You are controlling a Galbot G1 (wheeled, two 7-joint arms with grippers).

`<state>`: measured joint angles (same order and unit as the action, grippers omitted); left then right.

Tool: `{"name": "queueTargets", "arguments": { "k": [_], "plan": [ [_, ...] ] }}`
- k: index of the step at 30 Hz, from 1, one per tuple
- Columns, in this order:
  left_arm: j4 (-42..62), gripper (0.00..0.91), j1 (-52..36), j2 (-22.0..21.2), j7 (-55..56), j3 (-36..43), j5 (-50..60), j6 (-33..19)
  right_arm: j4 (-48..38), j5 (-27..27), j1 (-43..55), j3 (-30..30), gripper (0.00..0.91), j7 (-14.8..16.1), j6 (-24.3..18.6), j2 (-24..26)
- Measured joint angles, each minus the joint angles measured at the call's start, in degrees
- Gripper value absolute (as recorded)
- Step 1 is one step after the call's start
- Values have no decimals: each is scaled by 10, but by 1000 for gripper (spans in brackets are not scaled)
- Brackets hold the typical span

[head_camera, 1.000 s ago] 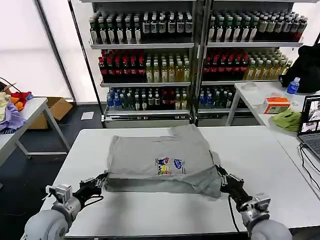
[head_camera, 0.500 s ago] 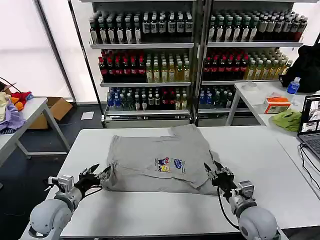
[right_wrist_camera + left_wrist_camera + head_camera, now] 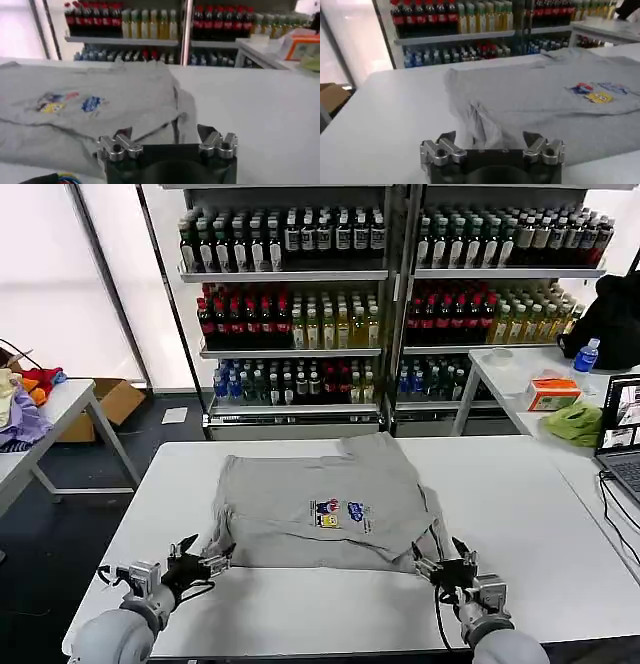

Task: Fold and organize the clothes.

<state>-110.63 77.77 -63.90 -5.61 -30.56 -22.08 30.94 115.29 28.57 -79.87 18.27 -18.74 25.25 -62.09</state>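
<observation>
A grey short-sleeved shirt [image 3: 320,504] lies folded on the white table [image 3: 300,609], its small multicoloured chest print facing up. My left gripper [image 3: 207,557] hovers open just off the shirt's near left corner, holding nothing. Just off the near right corner, my right gripper [image 3: 443,563] is open and empty too. In the left wrist view the shirt [image 3: 545,95] spreads beyond the open left gripper [image 3: 490,139], with a bunched fold close in front of it. The right wrist view shows the shirt [image 3: 100,95] and a loose sleeve edge ahead of the open right gripper [image 3: 165,133].
Shelves of bottles [image 3: 380,304] stand behind the table. A side table on the right carries a laptop [image 3: 622,434], a lime-green cloth [image 3: 575,424], an orange box [image 3: 553,393] and a blue bottle [image 3: 587,356]. Coloured fabrics [image 3: 20,399] lie on a table at the left.
Both grippers were shut on the shirt's near corners a second ago. They have opened, let go and drawn back towards me. The shirt's front edge has settled but is still bunched near both grippers.
</observation>
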Motion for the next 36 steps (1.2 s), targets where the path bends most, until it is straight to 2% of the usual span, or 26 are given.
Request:
{"name": "queueTargets", "arguments": {
  "k": [1,2,3,19,26,32,34,35,36],
  "plan": [
    [2,101,-1,-2,0,1,1,-1,-1,0,-1,-2,0,-3,2,-2],
    [6,30,-2,-5,2,2,2,-2,-2,0,-2,-3,0,-5,4,-4],
    [10,0,-4,-8,4,2,3,-3,-4,0,-2,-4,0,-7,5,-6],
    [31,0,12,-12,3,-4,-7,-13,5,10,-14,-9,0,-9,14,1],
    [4,0,54,-8,11,-17,-18,-11,34,5,-52,5,0,11,10,26],
    [-39,0,117,-16,24,-36,-19,-12,73,-22,-104,21,0,34,4,33],
    [-57,10,143,-21,28,-44,-19,-11,87,-33,-123,23,0,41,3,34],
    [-66,413,156,-24,30,-49,-20,-9,93,-40,-131,25,191,45,2,34],
    [-75,655,169,-27,32,-54,-21,-7,99,-45,-141,26,504,50,2,35]
  ]
}}
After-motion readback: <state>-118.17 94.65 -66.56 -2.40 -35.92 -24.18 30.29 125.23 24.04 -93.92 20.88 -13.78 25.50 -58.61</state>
